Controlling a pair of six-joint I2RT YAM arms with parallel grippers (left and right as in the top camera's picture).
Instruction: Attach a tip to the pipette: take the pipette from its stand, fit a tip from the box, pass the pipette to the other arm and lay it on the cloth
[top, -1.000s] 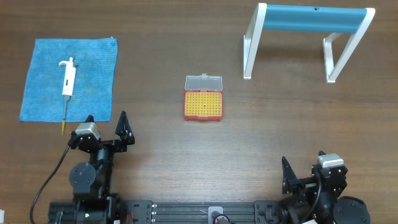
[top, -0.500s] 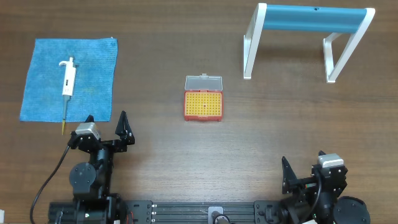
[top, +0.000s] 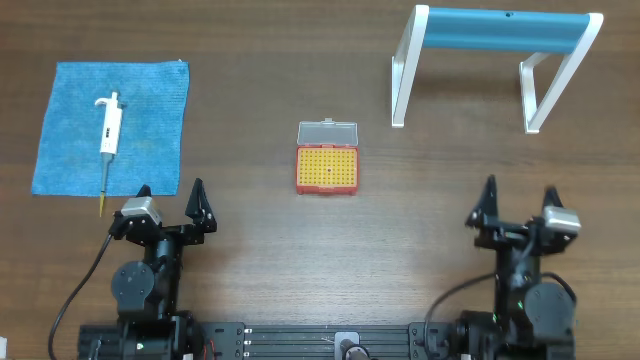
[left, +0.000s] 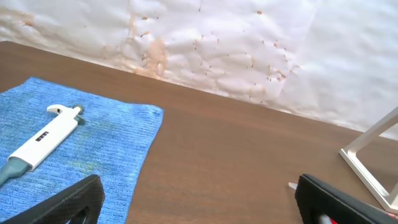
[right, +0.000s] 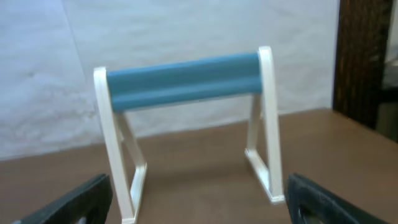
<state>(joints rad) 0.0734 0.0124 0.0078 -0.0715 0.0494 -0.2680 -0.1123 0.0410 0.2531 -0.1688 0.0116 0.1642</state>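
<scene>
Altogether one pipette, one cloth, one tip box, one stand

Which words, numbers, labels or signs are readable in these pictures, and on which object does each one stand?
No text here can be read.
On the pipette: a few small dark marks on its white body, too small to read.
On the tip box: no print visible.
On the stand: no print visible.
On the cloth: no print visible.
</scene>
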